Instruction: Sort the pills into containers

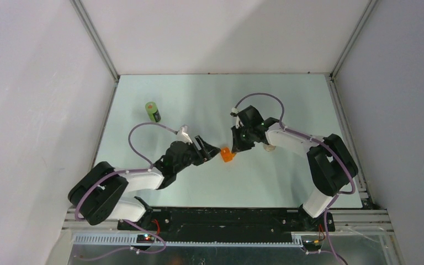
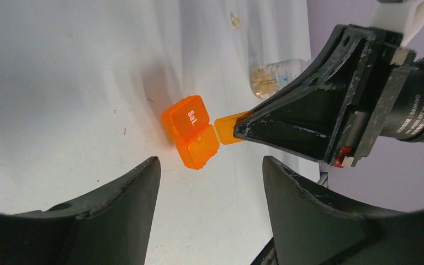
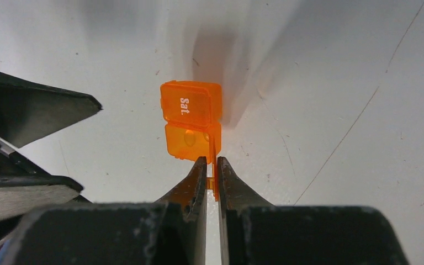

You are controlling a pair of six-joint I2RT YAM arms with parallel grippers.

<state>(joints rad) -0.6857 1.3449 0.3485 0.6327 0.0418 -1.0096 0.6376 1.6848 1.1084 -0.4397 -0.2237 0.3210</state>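
Orange box (image 3: 190, 118) | right jaws pinching its open lid (image 2: 227, 128) | left jaws wide, box just ahead

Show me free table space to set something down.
Free: the far strip of table beyond the green bottle; the near strip in front of the orange box. Crowded: around the box, where left gripper and right gripper meet.

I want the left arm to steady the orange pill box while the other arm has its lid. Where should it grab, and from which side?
Probably grip the orange box across the flat side walls of its closed Sat. compartment, coming from the side opposite the right gripper, which is shut on the thin, upright lid flap. The left gripper stands open on that side.
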